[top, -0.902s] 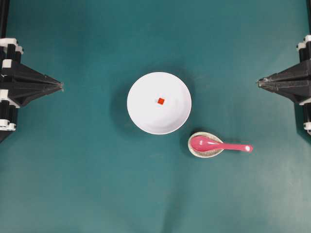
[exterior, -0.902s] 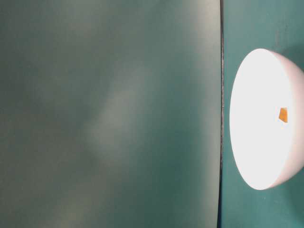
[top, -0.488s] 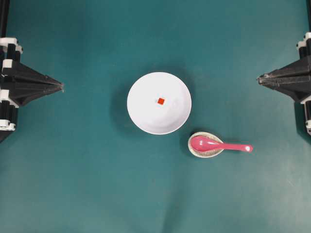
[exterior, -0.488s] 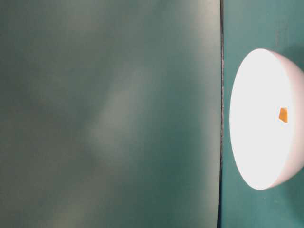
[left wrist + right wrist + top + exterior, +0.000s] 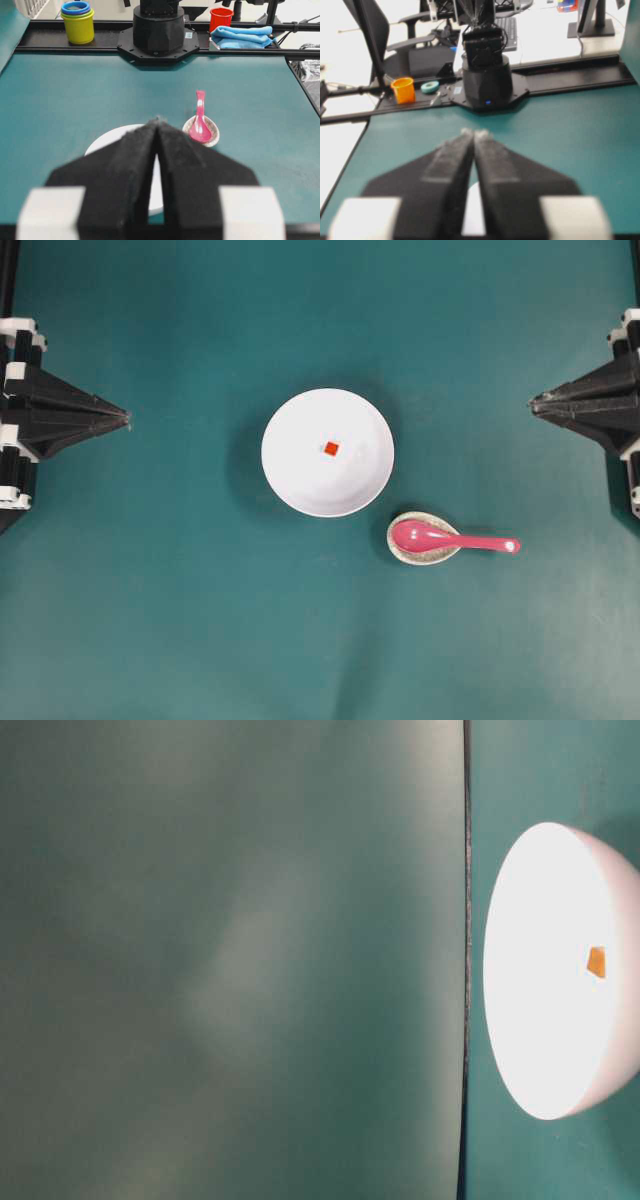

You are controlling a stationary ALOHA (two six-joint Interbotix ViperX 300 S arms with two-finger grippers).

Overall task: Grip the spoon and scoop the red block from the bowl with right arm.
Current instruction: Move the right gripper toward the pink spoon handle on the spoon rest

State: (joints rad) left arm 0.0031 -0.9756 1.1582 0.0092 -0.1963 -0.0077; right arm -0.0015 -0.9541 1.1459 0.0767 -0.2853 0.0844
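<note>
The left gripper (image 5: 157,122) is sitting squeezed shut, holding nothing. The right gripper (image 5: 474,134) looks shut too, though that view is blurry. The red block (image 5: 331,448) is lying in the middle of the bowl (image 5: 290,470). At five o'clock from the bowl, the spoon (image 5: 445,537) is resting in a small dish (image 5: 402,552).

The right gripper (image 5: 474,134) has its fingertips nearly together over the teal desk (image 5: 580,145); beyond it stands a black arm base (image 5: 487,82).
</note>
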